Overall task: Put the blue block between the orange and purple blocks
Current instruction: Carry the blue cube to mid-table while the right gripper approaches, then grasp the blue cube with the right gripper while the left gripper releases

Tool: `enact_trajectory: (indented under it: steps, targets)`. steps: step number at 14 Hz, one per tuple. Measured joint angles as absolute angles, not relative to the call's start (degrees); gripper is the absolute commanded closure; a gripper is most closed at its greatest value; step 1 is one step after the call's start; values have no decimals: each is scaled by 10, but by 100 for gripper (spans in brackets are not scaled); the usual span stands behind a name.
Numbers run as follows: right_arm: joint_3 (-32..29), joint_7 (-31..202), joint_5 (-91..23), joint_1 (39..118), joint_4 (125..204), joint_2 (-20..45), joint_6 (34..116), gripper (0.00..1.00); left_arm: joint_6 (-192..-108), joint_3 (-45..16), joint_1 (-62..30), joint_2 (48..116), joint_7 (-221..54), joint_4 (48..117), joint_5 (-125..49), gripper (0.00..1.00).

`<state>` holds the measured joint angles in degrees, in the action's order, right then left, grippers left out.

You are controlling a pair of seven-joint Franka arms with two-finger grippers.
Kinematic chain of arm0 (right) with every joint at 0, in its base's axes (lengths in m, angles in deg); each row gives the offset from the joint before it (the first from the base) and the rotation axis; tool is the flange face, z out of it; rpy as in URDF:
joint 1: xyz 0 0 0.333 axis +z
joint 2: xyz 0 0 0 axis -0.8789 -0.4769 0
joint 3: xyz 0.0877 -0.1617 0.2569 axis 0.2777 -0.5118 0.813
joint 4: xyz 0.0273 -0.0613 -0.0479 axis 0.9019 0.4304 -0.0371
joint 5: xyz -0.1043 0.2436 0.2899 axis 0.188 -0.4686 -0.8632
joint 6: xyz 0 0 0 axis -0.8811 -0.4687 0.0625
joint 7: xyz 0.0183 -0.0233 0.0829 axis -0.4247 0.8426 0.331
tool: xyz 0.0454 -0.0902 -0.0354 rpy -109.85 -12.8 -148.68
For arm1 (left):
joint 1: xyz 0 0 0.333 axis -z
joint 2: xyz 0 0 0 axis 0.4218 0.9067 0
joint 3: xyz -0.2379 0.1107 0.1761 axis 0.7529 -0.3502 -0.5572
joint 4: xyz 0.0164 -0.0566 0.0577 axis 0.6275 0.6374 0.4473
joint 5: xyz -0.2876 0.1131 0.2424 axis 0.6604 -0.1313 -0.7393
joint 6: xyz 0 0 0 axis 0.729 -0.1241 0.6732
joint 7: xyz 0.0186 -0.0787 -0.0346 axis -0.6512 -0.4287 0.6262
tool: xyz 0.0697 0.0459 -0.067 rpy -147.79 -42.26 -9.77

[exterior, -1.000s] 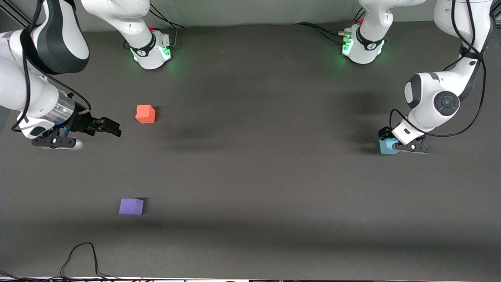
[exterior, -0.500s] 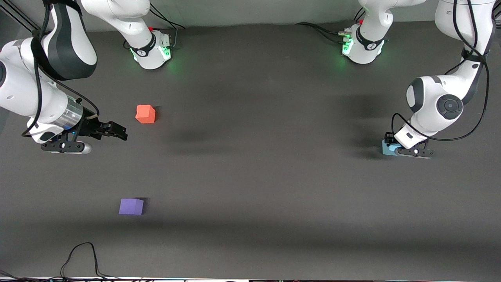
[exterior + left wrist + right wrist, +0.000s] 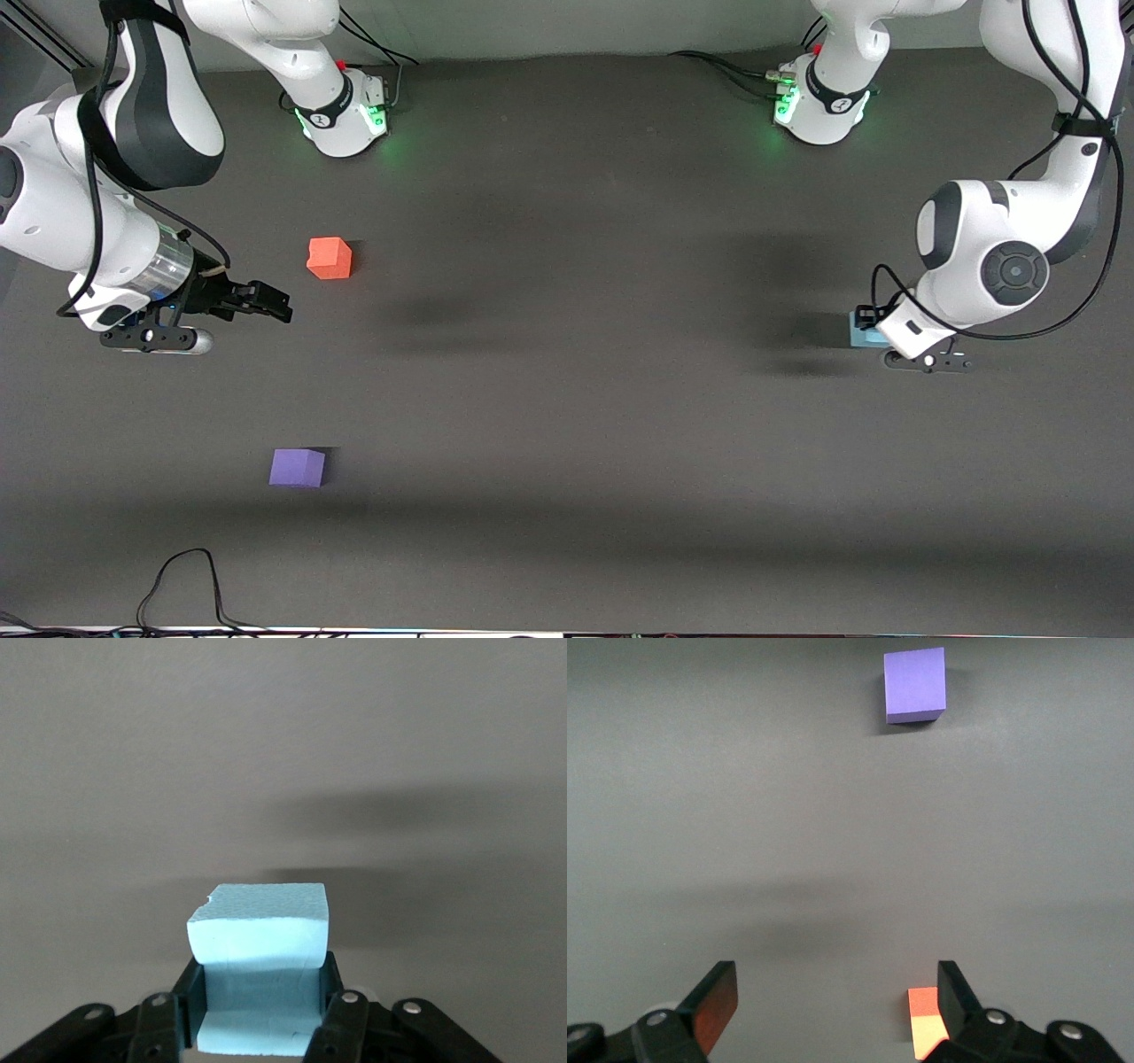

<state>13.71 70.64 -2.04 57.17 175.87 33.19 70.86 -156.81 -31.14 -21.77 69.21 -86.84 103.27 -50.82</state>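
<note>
Left hand [image 3: 873,330] is clamped on the blue block [image 3: 861,333]; in the left wrist view its two fingers [image 3: 341,1014] press the block [image 3: 259,939] from both sides, and the block's shadow lies on the tabletop [image 3: 283,771] apart from it, so it hangs above the surface at the left arm's end. Right hand [image 3: 270,303] hovers with its fingers [image 3: 713,1001] spread apart and holding nothing, over the tabletop [image 3: 567,399] just beside the orange block [image 3: 329,258], on the side nearer the front camera. That block [image 3: 926,1019] shows partly past one finger in the right wrist view. Purple block [image 3: 297,467] rests well apart from the orange block, nearer the front camera, at the right arm's end.
</note>
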Motion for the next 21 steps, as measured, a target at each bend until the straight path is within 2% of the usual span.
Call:
enact_trajectory:
  steps: [3,8,11,14,17,18,19,20,21]
  targets:
    - [137,706,-20,578,1759,329,710,0,-1524,-255,-205,679,-776,996,-484,89]
    - [138,702,-21,586,1749,310,716,0,-1525,-101,-174,707,-534,919,-478,89]
    - [138,662,-22,612,1739,291,744,0,-1527,-88,-84,784,-393,828,-525,89]
    - [139,613,-22,651,1737,263,785,0,-1537,-89,-14,897,-293,748,-601,89]
    - [139,602,-22,667,1737,235,819,0,-1586,-91,5,976,-273,723,-630,88]
    - [139,600,-22,670,1737,227,830,0,-1591,-91,5,990,-273,721,-633,85]
    - [139,593,-22,675,1737,220,840,0,-1594,-92,5,999,-273,719,-635,74]
    - [139,582,-22,682,1736,213,851,0,-1593,-91,5,999,-273,716,-637,34]
    - [139,571,-22,693,1736,206,861,0,-1593,-91,6,1000,-273,715,-639,0]
